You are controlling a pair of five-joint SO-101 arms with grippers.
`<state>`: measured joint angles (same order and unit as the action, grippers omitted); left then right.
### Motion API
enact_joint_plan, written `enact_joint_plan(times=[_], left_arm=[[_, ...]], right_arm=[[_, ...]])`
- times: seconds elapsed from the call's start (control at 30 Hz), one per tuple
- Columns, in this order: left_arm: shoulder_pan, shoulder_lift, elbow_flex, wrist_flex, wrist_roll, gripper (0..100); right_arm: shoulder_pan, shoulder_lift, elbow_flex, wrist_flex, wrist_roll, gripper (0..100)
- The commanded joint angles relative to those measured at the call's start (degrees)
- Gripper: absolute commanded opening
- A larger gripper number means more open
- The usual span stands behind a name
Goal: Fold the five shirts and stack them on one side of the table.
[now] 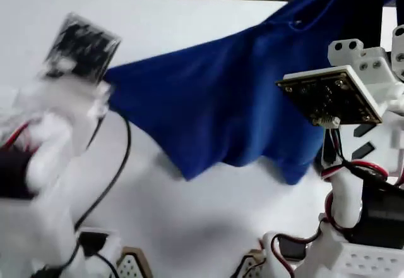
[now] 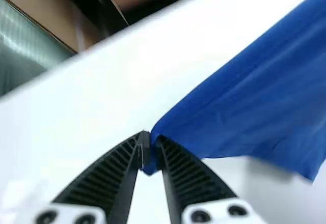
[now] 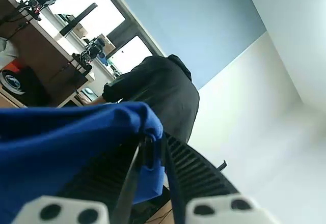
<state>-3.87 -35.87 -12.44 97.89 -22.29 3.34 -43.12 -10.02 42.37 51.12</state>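
A blue shirt point(image 1: 240, 101) hangs stretched above the white table point(image 1: 189, 221), held up between both arms. In the left wrist view my left gripper point(image 2: 150, 152) is shut on a corner of the blue shirt point(image 2: 254, 107), the cloth pinched between its black ribbed fingers point(image 2: 114, 175). In the high view that corner sits by the left arm point(image 1: 104, 91). My right gripper point(image 3: 153, 147) is raised high and shut on another edge of the blue shirt point(image 3: 61, 142), which drapes over its fingers point(image 3: 193, 173). The shirt's lower fold sags toward the table at the middle.
Black cables point(image 1: 110, 177) loop over the table near the left arm's base. The right arm's camera board point(image 1: 328, 95) and red-and-black wiring point(image 1: 353, 170) crowd the right edge. The table's far left corner point(image 1: 25, 12) is bare white.
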Motion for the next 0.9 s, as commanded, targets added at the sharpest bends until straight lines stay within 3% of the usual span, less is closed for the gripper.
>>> enact_joint_plan(times=[0.0,0.23,0.37,0.53,0.67,0.87], left_arm=[[0.2,-1.0,-1.7,-1.3,0.0,3],[0.0,-1.1,-18.0,3.6,0.0,3],[-6.0,-1.1,-30.0,4.0,0.0,3],[-12.4,-1.1,-39.1,4.1,-0.1,3],[-12.9,-1.1,-38.3,4.3,-0.1,3],[-12.9,-1.1,-26.8,4.2,-0.1,3]], right_arm=[[0.3,-1.2,-1.6,-0.5,0.4,2.1],[0.7,-4.1,-2.5,-0.5,0.1,2.1],[0.2,-8.3,-2.5,-0.4,-0.3,2.1],[0.2,-10.6,-2.6,-0.1,-9.5,2.1],[-1.5,-10.0,-2.7,3.0,-14.6,2.1],[-3.4,-5.3,-2.9,4.2,-15.0,2.1]])
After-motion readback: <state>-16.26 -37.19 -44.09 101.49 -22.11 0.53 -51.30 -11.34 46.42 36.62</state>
